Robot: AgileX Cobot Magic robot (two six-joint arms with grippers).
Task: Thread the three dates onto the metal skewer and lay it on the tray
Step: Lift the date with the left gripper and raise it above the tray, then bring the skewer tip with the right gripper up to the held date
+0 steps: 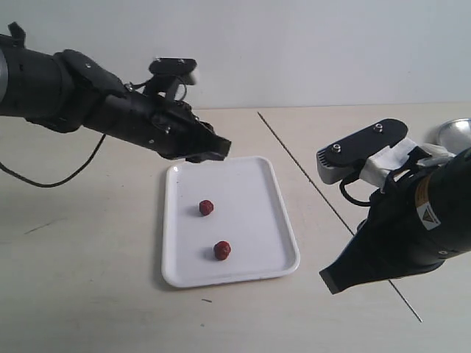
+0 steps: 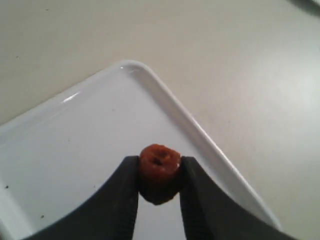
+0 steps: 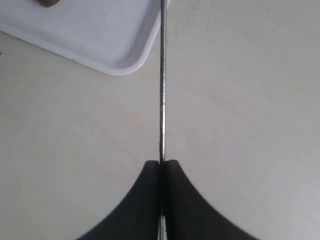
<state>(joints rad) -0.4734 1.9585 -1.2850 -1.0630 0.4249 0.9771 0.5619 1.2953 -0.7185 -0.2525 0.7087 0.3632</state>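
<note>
While the left gripper (image 2: pixel 159 181) hangs over the far edge of the tray (image 1: pixel 254 184), its jaws are clamped on one date (image 2: pixel 159 161), pitted end facing the camera. The right gripper (image 3: pixel 161 164) sits off the tray's near right corner, jaws clenched tight on the metal skewer (image 3: pixel 162 100). The rod runs straight out from them toward that corner, and its tip is in view. We see no fruit on the visible length.

We judge the step as threading the first date, not yet begun. The arms are well apart. The next move calls for bringing the skewer tip and the date together, lining the rod with the fruit's middle and pushing through without the date twisting in the jaws.

Two other dates (image 1: pixel 207 208) (image 1: pixel 222 250) lie loose on the tray, mid and near part, apart from each other. A silver dish (image 1: pixel 456 131) sits at the bench's far right edge behind the right arm. The thin dark line (image 1: pixel 309 176) over the bench is the skewer. We see nothing between the grippers. The thin rod is easy to misalign.
</note>
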